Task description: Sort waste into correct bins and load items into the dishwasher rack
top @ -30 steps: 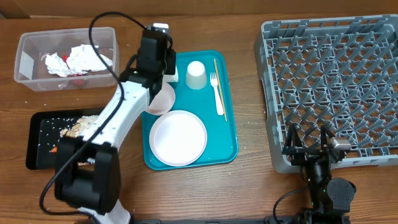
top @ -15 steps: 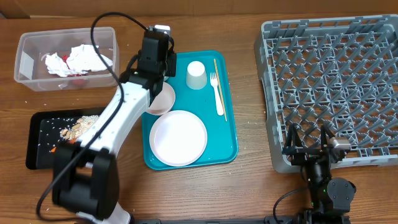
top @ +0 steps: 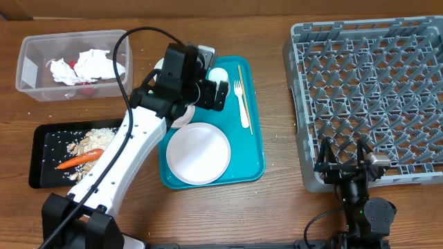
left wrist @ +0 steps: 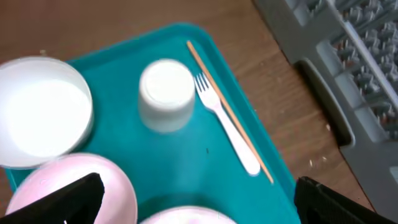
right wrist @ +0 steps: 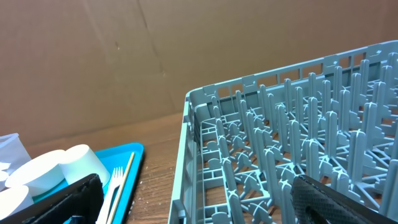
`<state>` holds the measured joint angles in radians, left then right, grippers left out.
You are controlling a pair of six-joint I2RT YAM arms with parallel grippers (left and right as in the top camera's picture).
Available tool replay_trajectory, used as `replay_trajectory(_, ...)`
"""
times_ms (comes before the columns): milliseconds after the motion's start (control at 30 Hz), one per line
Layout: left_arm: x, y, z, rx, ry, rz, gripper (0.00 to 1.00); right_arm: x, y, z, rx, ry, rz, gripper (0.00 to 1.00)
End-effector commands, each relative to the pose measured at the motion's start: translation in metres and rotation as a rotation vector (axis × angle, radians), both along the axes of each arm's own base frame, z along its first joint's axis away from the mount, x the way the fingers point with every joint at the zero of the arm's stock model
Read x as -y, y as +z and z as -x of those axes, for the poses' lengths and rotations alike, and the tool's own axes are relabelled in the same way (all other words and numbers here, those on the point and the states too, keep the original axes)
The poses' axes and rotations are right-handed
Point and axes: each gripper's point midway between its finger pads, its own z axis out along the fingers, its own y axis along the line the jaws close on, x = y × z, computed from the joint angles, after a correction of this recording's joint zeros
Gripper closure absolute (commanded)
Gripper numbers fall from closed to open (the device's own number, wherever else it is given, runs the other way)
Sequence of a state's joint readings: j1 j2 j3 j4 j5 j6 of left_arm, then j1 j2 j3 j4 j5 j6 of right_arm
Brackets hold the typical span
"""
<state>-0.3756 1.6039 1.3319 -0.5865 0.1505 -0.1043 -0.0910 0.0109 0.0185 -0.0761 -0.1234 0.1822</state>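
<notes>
Overhead: carrot [top: 79, 160] and crumbs [top: 86, 142] in black tray [top: 38, 173]; plate [top: 198, 153] and fork [top: 241, 104] on teal tray [top: 256, 162]; rack [top: 374, 90] on table [top: 277, 200].
Left wrist: left pincer [left wrist: 199, 186] apart above cup [left wrist: 165, 93], bowl [left wrist: 40, 121].
Right wrist: right pincer [right wrist: 196, 202] apart, empty, at rack's edge.

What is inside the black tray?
A carrot and pale crumbs lie in the black tray. The left arm covers its right end.

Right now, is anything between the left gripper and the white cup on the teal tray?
Nothing visible does. The left gripper hangs open over the teal tray, with only bare tray between it and the cup. The fork lies right beside the cup, clear of the path.
</notes>
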Motion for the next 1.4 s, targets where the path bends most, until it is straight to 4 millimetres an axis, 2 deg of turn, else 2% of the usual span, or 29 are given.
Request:
replay_trajectory(0, 0.003, -0.007, 0.015, -0.069, -0.026, 0.002, 0.0, 0.003, -0.002, 0.0, 0.002, -0.014, 0.008, 0.0)
replay_trajectory(133, -0.004, -0.022, 0.037, -0.176, -0.031, -0.03, 0.0, 0.003, -0.002, 0.0, 0.002, -0.014, 0.008, 0.0)
replay_trajectory(200, 0.0, -0.024, 0.046, -0.218, -0.058, -0.006, 0.0, 0.003, -0.002, 0.0, 0.002, -0.014, 0.008, 0.0)
replay_trajectory(367, 0.01, -0.024, 0.064, -0.282, -0.12, 0.043, 0.0, 0.003, -0.002, 0.0, 0.002, -0.014, 0.008, 0.0)
replay_trajectory(467, 0.004, -0.013, 0.067, -0.27, -0.086, 0.047, 0.0, 0.003, -0.002, 0.0, 0.002, -0.014, 0.008, 0.0)
replay_trajectory(500, -0.004, -0.008, 0.064, -0.254, -0.018, 0.038, 0.0, 0.003, -0.002, 0.0, 0.002, -0.014, 0.008, 0.0)
replay_trajectory(567, -0.034, 0.004, 0.053, -0.203, 0.187, 0.001, 0.0, 0.003, -0.002, 0.0, 0.002, -0.014, 0.008, 0.0)
replay_trajectory(600, -0.067, 0.017, 0.044, -0.139, 0.372, -0.037, 0.0, 0.003, -0.002, 0.0, 0.002, -0.014, 0.008, 0.0)
replay_trajectory(667, -0.118, 0.039, 0.041, -0.043, 0.621, -0.086, 0.0, 0.003, -0.002, 0.0, 0.002, -0.014, 0.008, 0.0)
replay_trajectory(700, -0.159, 0.06, 0.044, 0.036, 0.778, -0.111, 0.0, 0.003, -0.002, 0.0, 0.002, -0.014, 0.008, 0.0)
replay_trajectory(767, -0.188, 0.074, 0.049, 0.083, 0.867, -0.121, 0.0, 0.003, -0.002, 0.0, 0.002, -0.014, 0.008, 0.0)
replay_trajectory(800, -0.211, 0.081, 0.053, 0.096, 0.934, -0.11, 0.0, 0.003, -0.002, 0.0, 0.002, -0.014, 0.008, 0.0)
replay_trajectory(867, -0.232, 0.08, 0.057, 0.078, 0.99, -0.09, 0.0, 0.003, -0.002, 0.0, 0.002, -0.014, 0.008, 0.0)
replay_trajectory(933, -0.24, 0.07, 0.059, 0.012, 0.995, -0.027, 0.0, 0.003, -0.002, 0.0, 0.002, -0.014, 0.008, 0.0)
replay_trajectory(1000, -0.236, 0.057, 0.059, -0.076, 0.961, 0.067, 0.0, 0.003, -0.002, 0.0, 0.002, -0.014, 0.008, 0.0)
replay_trajectory(1067, -0.237, 0.051, 0.058, -0.102, 0.961, 0.085, 0.0, 0.003, -0.002, 0.0, 0.005, -0.014, 0.008, 0.0)
replay_trajectory(1133, -0.24, 0.045, 0.056, -0.119, 0.968, 0.077, 0.0, 0.001, 0.011, 0.0, 0.054, -0.001, -0.007, 0.0)
replay_trajectory(1167, -0.24, 0.04, 0.054, -0.136, 0.968, 0.07, 0.0, -0.009, 0.025, 0.002, 0.107, 0.055, -0.054, 0.0)
replay_trajectory(1200, -0.24, 0.037, 0.053, -0.144, 0.968, 0.067, 0.0, -0.013, 0.03, 0.003, 0.124, 0.083, -0.078, 0.0)
replay_trajectory(1300, -0.239, 0.03, 0.049, -0.161, 0.966, 0.065, 0.0, -0.065, 0.063, 0.025, 0.174, 0.437, -0.35, 0.0)
replay_trajectory(1367, -0.237, 0.029, 0.047, -0.165, 0.957, 0.076, 0.0, -0.09, 0.061, 0.04, 0.095, 0.613, -0.454, 0.0)
